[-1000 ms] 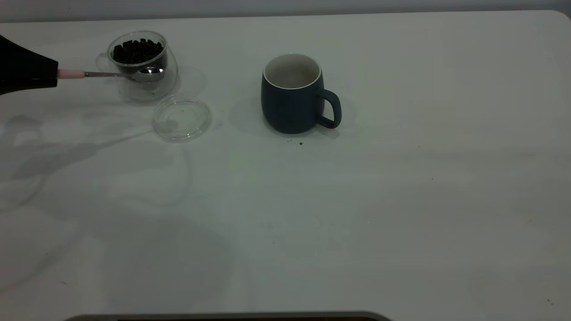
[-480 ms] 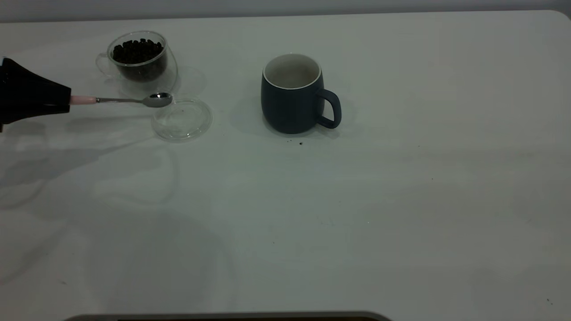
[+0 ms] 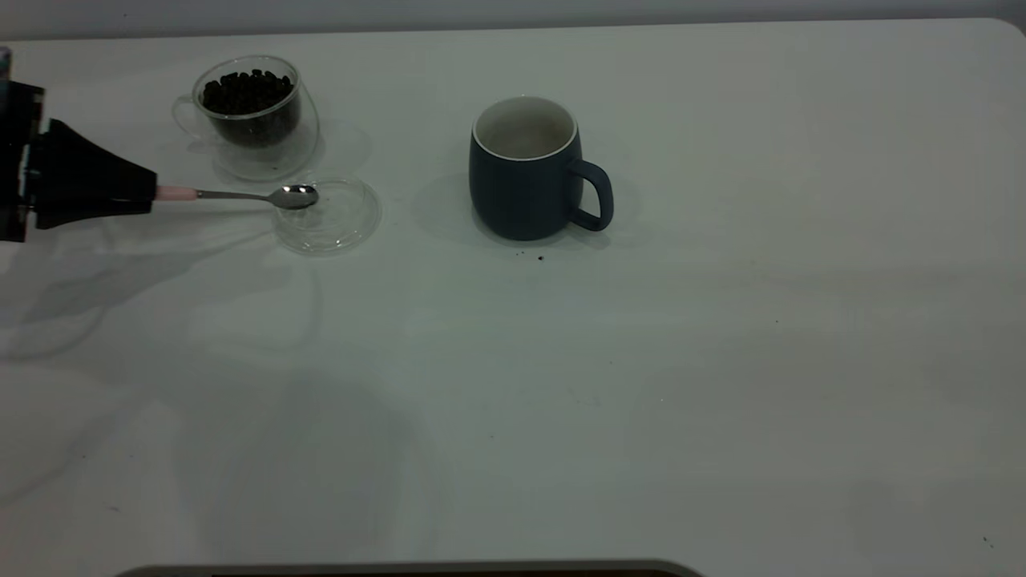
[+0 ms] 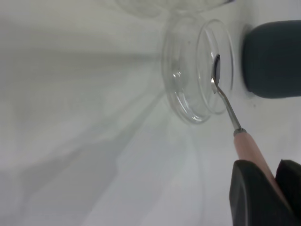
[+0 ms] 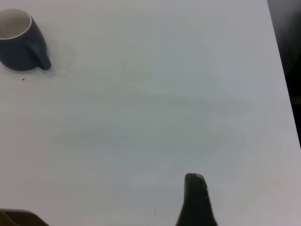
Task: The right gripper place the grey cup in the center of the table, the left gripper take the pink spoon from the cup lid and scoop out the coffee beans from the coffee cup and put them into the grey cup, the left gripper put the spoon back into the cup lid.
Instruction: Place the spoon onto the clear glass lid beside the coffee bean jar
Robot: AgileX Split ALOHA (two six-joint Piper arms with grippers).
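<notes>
The left gripper (image 3: 152,193) sits at the far left of the counter (image 3: 721,361), its jaws clenched on the pale pink handle of the spoon (image 3: 240,195). The spoon lies nearly level, its long axis running left to right, with the handle end in the jaws and the shiny bowl pointing right toward the grey cup (image 3: 525,168). The bowl is over the left part of the lid (image 3: 337,216), a clear glass disc lying flat on the counter; whether the bowl touches the glass cannot be told. In the left wrist view the spoon (image 4: 233,122) reaches out from the gripper (image 4: 275,188) so that its bowl is inside the rim of the lid (image 4: 188,70), with the grey cup (image 4: 273,59) just beyond.

The glass cup (image 3: 252,108) stands upright just behind the lid, at the far left, with dark coffee beans (image 3: 247,90) heaped inside. The grey cup stands upright toward the middle of the counter, well apart from the lid, its handle pointing right. No writing shows on anything.

The right gripper (image 5: 195,200) hangs over bare counter well off to the right of the grey cup (image 5: 21,40); its jaws are wide open.
</notes>
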